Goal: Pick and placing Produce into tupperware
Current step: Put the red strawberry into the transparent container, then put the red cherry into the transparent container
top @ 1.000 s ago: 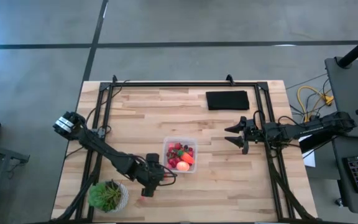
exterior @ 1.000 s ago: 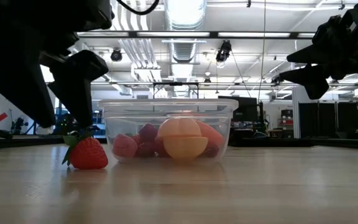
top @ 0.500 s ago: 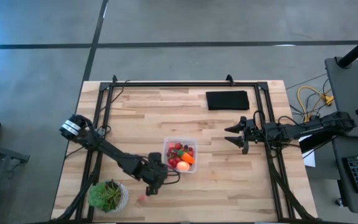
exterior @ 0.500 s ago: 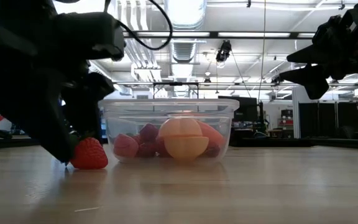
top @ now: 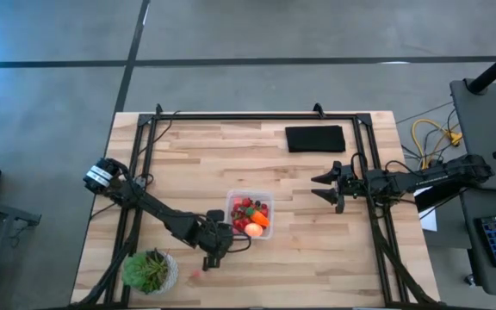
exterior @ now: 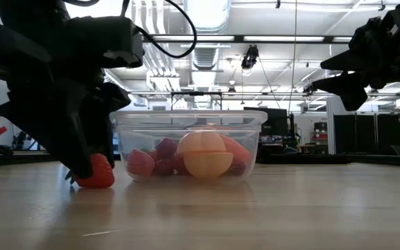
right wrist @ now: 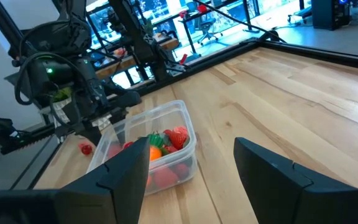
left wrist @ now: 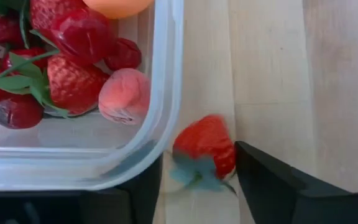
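Red strawberry (left wrist: 205,144) lies on the wooden counter (top: 317,250) between the two fingers of the left end effector (left wrist: 197,186), just beside the outer corner of the tupperware (left wrist: 166,74). In the left wrist view the fingers stand on either side of the fruit with small gaps showing, so the jaws are open around it and not yet clamped. In the low view this strawberry (exterior: 96,173) rests on the counter at the lower left of the frame, partly behind the left end effector (exterior: 82,163), near the tupperware (exterior: 186,119). In the high view the tupperware (top: 250,216) sits near the centre of the counter and holds the other produce, including a round pink-orange fruit (exterior: 202,154). Another small red piece (top: 196,275) lies loose on the counter, lower left of centre. The right end effector (top: 325,186) hovers right of centre, jaws spread wide, well apart from the tupperware.
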Action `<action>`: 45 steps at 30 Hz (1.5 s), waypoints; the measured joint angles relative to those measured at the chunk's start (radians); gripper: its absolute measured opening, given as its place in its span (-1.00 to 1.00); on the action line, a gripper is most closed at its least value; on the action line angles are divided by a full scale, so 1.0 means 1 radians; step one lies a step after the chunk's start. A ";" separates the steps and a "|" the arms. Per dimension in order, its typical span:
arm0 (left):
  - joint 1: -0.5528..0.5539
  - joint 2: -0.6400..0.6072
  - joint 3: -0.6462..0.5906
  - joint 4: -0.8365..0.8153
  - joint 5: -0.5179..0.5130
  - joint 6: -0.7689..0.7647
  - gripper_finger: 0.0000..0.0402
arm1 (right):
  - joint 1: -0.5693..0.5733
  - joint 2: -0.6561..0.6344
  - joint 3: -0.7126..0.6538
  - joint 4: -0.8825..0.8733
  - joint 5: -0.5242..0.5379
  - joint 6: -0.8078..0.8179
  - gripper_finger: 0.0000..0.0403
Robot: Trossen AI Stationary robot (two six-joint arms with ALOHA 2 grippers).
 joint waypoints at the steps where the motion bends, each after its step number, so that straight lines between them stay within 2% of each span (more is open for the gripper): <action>1: 0.000 0.000 0.000 0.001 0.000 0.000 -0.12 | 0.000 0.000 0.000 0.000 0.000 0.000 0.12; 7: 0.000 0.000 0.000 0.001 0.000 0.001 -0.32 | 0.000 0.000 0.000 0.000 0.000 0.000 0.12; 12: 0.000 -0.031 0.000 -0.026 0.016 0.000 -0.36 | 0.000 0.000 0.000 0.000 0.000 0.000 0.12; 18: 0.001 -0.158 0.020 -0.164 0.009 0.000 -0.36 | 0.000 0.000 0.000 0.000 0.000 0.000 0.12; 22: 0.009 -0.276 0.022 -0.194 -0.068 0.032 -0.36 | 0.000 0.000 0.000 0.000 0.000 0.000 0.12; 25: 0.054 -0.326 0.021 -0.151 -0.094 0.132 -0.36 | 0.000 0.000 0.000 0.000 0.000 0.000 0.12; 30: 0.193 -0.309 0.021 -0.072 -0.069 0.211 -0.35 | 0.000 0.000 0.000 0.000 0.000 0.000 0.12; 34: 0.266 -0.283 0.030 -0.045 -0.047 0.210 -0.25 | 0.000 0.000 0.000 0.000 0.000 0.000 0.12; 37: 0.287 -0.276 0.033 -0.029 0.008 0.211 -0.11 | 0.000 0.000 0.000 0.000 0.000 0.000 0.12; 42: 0.287 -0.273 0.032 -0.039 0.106 0.209 0.10 | 0.000 0.000 0.000 0.000 0.000 0.000 0.12; 45: 0.263 -0.290 0.037 -0.134 0.139 0.195 0.15 | 0.000 0.000 0.000 0.000 0.000 0.000 0.12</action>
